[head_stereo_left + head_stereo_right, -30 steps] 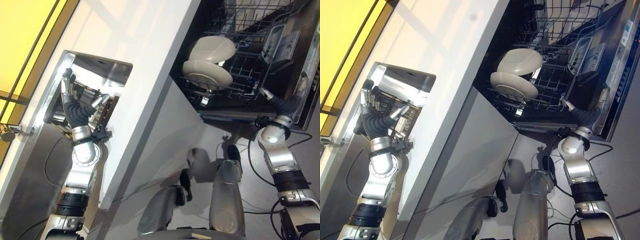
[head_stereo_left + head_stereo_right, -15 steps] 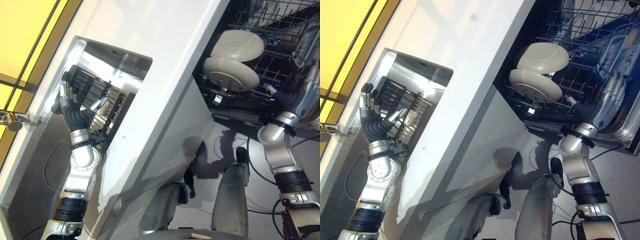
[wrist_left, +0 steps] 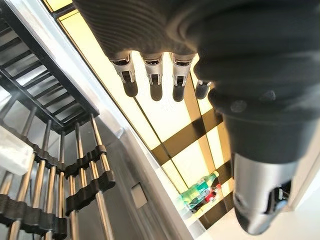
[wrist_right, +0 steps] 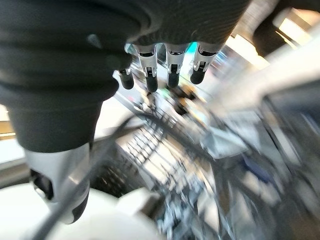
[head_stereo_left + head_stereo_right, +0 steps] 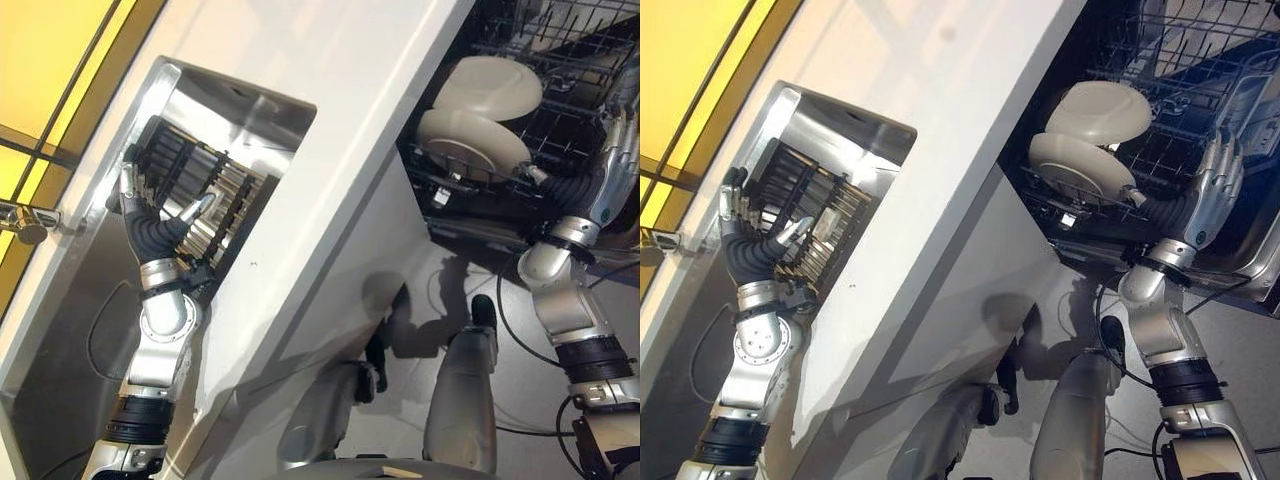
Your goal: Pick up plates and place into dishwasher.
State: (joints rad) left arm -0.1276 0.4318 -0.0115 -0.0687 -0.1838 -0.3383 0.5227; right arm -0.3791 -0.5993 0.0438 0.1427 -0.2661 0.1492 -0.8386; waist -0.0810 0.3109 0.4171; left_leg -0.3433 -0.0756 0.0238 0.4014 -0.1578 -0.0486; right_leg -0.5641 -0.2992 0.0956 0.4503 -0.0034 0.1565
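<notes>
- Fingers of left hand [image 5: 150, 225] straight and spread, holding nothing, raised beside dark drying rack [image 5: 205, 195] in steel sink [image 5: 250, 100].
- Fingers of right hand [image 5: 1212, 190] likewise extended and empty, hovering at edge of open dishwasher [image 5: 560, 120], close to its lower rack [image 5: 1170, 150].
- Two pale plates [image 5: 475, 140] already standing in that rack, one leaning behind the other; so part of job looks done.
- No plate visible in drying rack from head views; left wrist view gives only bars [image 3: 65, 175] and a white block, so hard to tell how many remain to fetch.
- Probably between carries: one hand still over dishwasher, other reaching toward sink for next piece.
- White worktop [image 5: 330, 60] running between sink and dishwasher, bare and glossy.
- Yellow-lit window [image 5: 50, 60] with dark frame beyond sink; tap [image 5: 20, 220] at its rim.
- Grey floor [image 5: 1260, 360] below dishwasher door.
</notes>
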